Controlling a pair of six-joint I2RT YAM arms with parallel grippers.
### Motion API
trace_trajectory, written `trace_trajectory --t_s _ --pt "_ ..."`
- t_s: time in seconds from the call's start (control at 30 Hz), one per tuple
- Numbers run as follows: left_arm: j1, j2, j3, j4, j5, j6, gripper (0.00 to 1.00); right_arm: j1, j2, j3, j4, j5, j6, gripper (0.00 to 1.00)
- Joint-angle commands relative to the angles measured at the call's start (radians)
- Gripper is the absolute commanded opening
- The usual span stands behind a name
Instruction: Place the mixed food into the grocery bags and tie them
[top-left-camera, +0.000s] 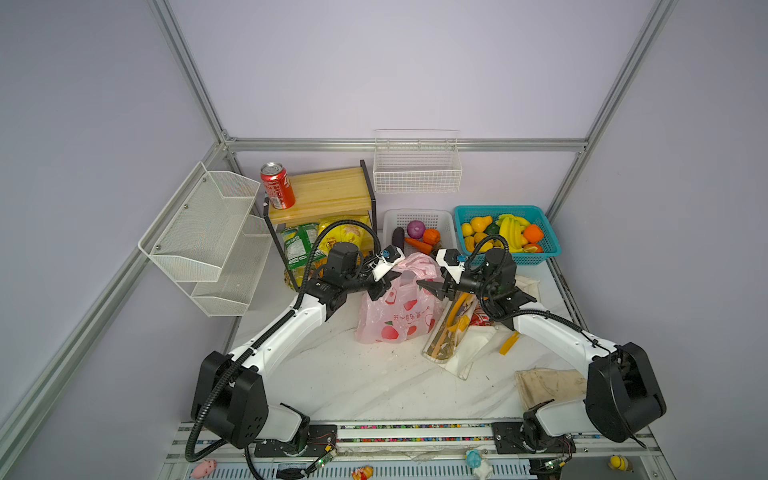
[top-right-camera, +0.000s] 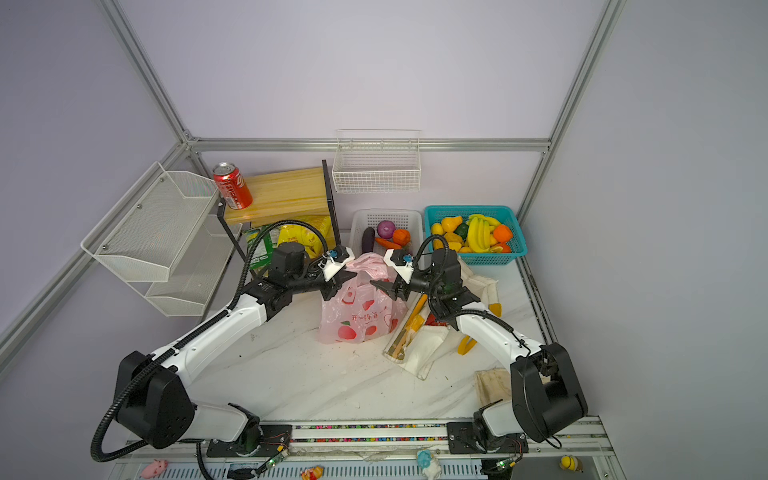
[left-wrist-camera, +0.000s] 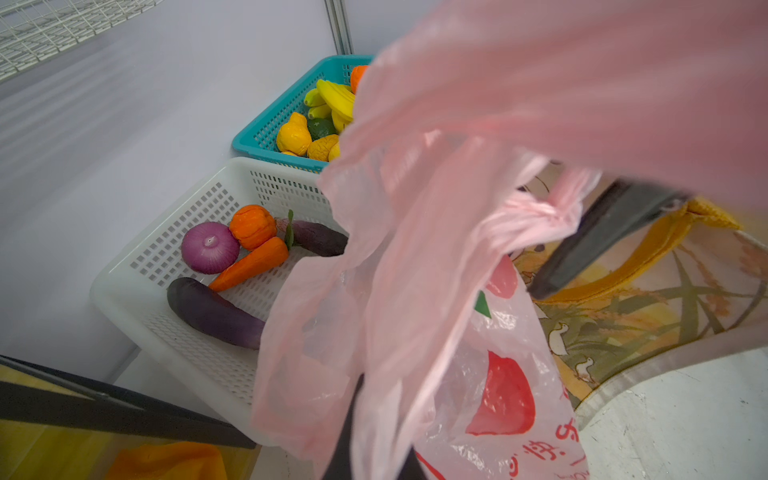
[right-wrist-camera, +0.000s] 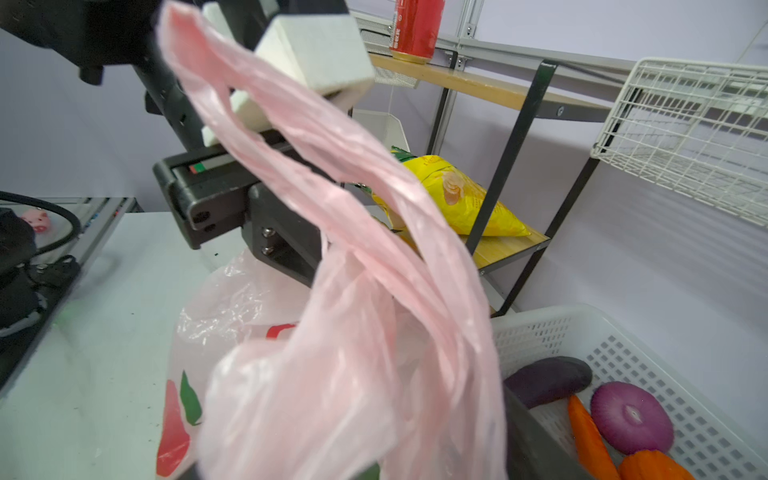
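Note:
In both top views the pink plastic bag (top-left-camera: 399, 316) (top-right-camera: 359, 316) with red fruit prints stands mid-table. My left gripper (top-left-camera: 384, 286) is shut on a handle at the bag's top left. My right gripper (top-left-camera: 430, 289) hangs open at the bag's top right, with loose pink film (right-wrist-camera: 374, 332) draped across its jaws. The white canvas tote (top-left-camera: 461, 336) with yellow-orange straps lies flat just right of the bag. A red cola can (top-left-camera: 277, 185) stands on the wooden shelf. A purple onion (left-wrist-camera: 210, 248) lies in the white basket behind the bag.
The white basket (top-left-camera: 417, 212) also holds a carrot and aubergines. Beside it is a teal basket (top-left-camera: 498, 209) of yellow fruit. Snack packets (top-left-camera: 340, 237) sit under the wooden shelf (top-left-camera: 328, 193). A mesh rack (top-left-camera: 208, 232) hangs at the left, a wire basket (top-left-camera: 417, 166) on the back wall. A beige cloth (top-left-camera: 548, 386) lies front right.

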Motion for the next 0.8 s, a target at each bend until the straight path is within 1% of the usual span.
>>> trace_trajectory --t_s 0.0,0.1,0.13,0.3,0.43,0.53,0.63,0.67,0.77 --pt "0.007 -0.012 -0.026 0.04 0.021 0.005 0.0 -0.002 0.002 -0.007 0.091 -0.077 0.058 0.79" --pt "0.007 -0.013 -0.024 0.041 0.022 0.007 0.0 -0.001 0.007 -0.012 0.141 -0.075 0.12 0.86" --pt "0.007 0.012 -0.024 0.042 0.022 0.009 0.0 -0.002 0.009 -0.012 0.154 -0.065 0.144 0.87" --pt "0.005 0.031 -0.022 0.041 0.02 0.015 0.0 -0.002 0.008 -0.001 0.158 0.003 0.234 0.87" --pt "0.004 0.039 -0.021 0.041 0.017 0.022 0.0 -0.002 0.012 0.001 0.158 0.019 0.307 0.87" --pt "0.002 0.039 -0.019 0.041 0.021 0.02 0.0 -0.004 0.027 0.006 0.15 0.033 0.325 0.84" --pt "0.002 0.036 -0.017 0.043 0.024 0.018 0.0 -0.003 0.046 0.024 0.113 0.028 0.292 0.8" --pt "0.002 0.036 -0.018 0.042 0.024 0.018 0.0 -0.004 0.054 0.032 0.094 0.023 0.277 0.77" --pt "0.001 0.033 -0.02 0.043 0.02 0.019 0.0 -0.003 0.073 0.05 0.092 -0.003 0.274 0.64"
